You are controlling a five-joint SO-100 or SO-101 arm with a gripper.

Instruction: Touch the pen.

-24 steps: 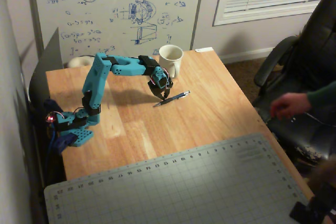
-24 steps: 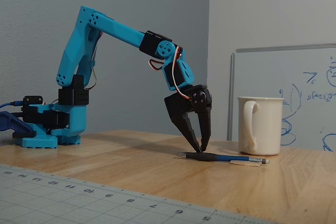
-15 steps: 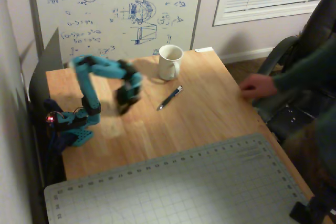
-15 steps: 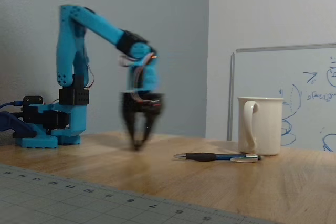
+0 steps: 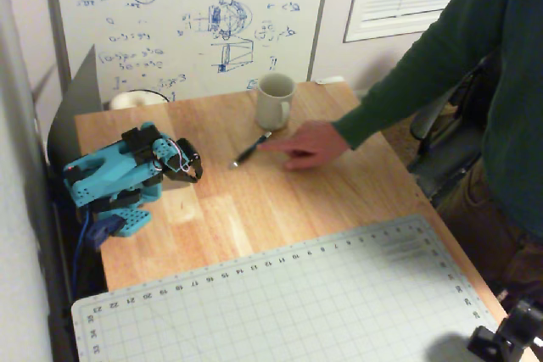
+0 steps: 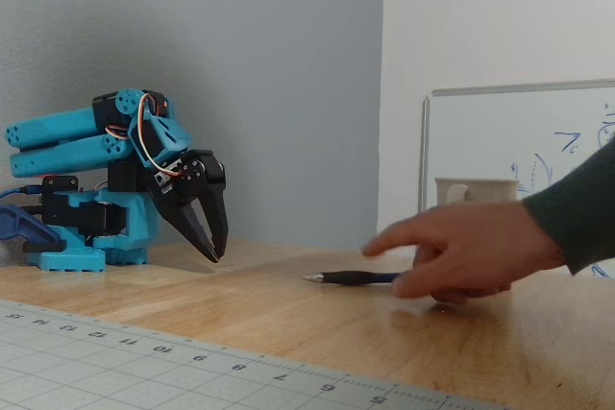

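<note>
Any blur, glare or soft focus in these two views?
Overhead view: dim and soft overall, no glare on the light wooden table. Fixed view: the person's hand is motion-blurred and hides part of the thin dark pen; the black claw stays sharp.

Folded arm, end effector point(image 6: 213, 254) apparently closed, pointing down.

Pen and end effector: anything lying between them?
Nothing: both views show bare wooden tabletop between the end effector and the pen.
</note>
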